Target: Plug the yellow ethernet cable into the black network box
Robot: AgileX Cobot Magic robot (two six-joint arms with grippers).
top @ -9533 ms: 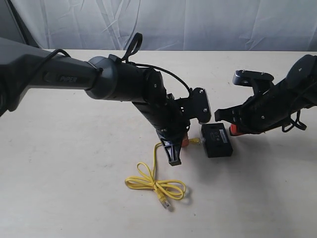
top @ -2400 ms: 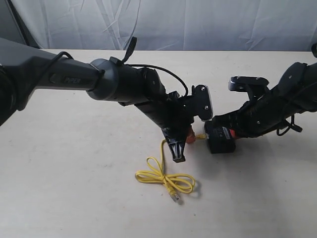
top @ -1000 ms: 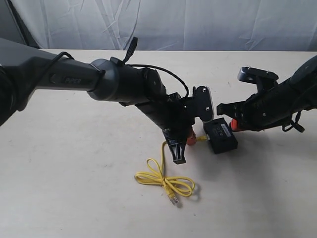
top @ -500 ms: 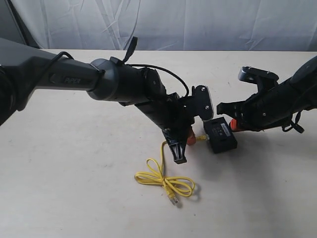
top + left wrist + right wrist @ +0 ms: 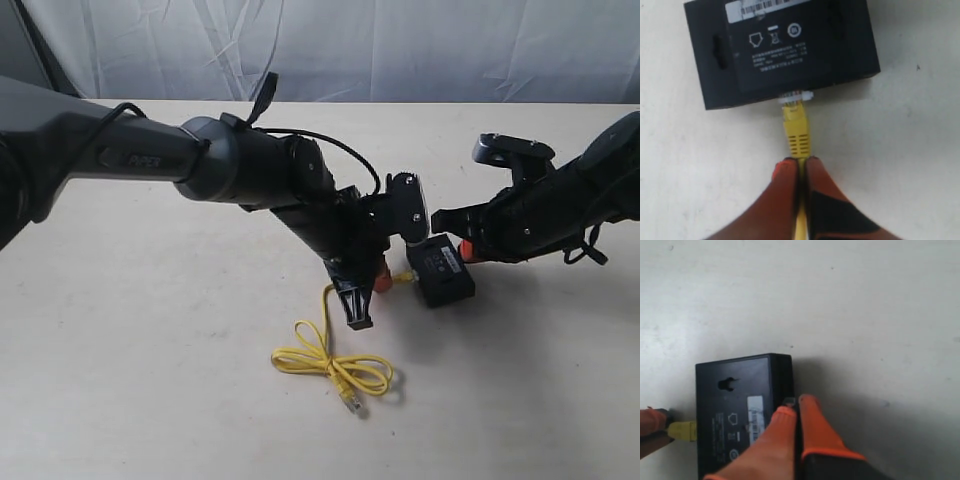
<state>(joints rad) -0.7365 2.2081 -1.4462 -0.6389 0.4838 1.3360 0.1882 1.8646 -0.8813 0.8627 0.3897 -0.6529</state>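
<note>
Tightly, left hand [image 5: 799, 163] pinches cable [image 5: 796, 131].

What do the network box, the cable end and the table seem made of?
The black network box: probably matte moulded plastic, judging by its dull surface and white print. The yellow ethernet cable: ribbed yellow boot, likely soft plastic or rubber, ending in a clear hard plug. The table: pale, matte; material unclear.
</note>
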